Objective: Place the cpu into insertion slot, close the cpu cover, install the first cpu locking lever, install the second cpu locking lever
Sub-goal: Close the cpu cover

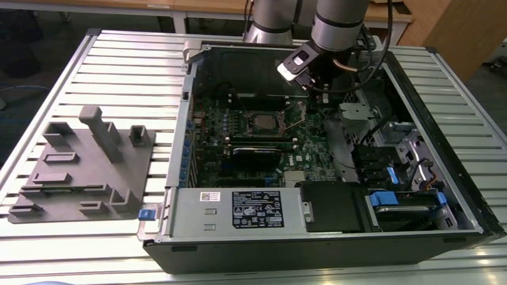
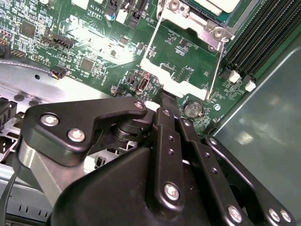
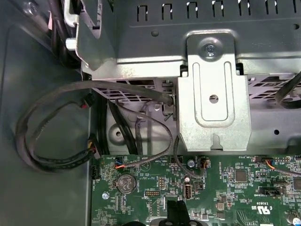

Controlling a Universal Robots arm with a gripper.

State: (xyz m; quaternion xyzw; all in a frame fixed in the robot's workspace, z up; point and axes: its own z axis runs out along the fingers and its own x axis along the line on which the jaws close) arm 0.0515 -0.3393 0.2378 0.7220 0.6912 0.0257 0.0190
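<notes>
1. Nearest, the power supply box (image 1: 253,208) is seen.
2. Farther, the cpu (image 1: 259,122) is seated in the insertion slot (image 1: 244,123), with the cpu cover (image 2: 214,32) still open.
3. Farthest, the gripper (image 2: 162,98) is closed, with nothing held, near the free edge of the cpu cover. The cover-closing step is judged in hand, and fine aim at the cover's edge is called for.

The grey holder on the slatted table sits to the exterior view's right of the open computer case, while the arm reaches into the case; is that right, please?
Not quite: the exterior view shows the grey holder on the exterior view's left of the computer case, not the right. The arm does reach into the case.
</notes>
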